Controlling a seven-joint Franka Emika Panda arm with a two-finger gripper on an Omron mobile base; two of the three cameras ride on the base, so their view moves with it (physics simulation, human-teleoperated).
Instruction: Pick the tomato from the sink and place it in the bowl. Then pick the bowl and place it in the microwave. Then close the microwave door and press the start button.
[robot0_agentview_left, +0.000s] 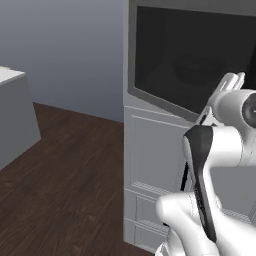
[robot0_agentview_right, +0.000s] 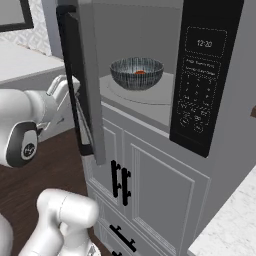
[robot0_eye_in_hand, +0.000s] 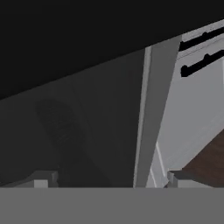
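With the bowl (robot0_agentview_right: 136, 73), tomato (robot0_agentview_right: 140, 72) inside, already on the turntable of the microwave (robot0_agentview_right: 150, 95) beyond the empty, wide-open claw (robot0_eye_in_hand: 109, 179), the door (robot0_agentview_right: 82, 75) directly ahead remains ajar, leaving closing and the start button.

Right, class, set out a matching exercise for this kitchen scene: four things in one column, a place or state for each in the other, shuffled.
Things:
1. tomato
2. bowl
3. microwave door
4. jaws

Places or states:
A. swung open
B. on the turntable inside the microwave
C. spread wide, holding nothing, at the door's dark glass
D. inside the bowl

Pairs: 1-D, 2-B, 3-A, 4-C
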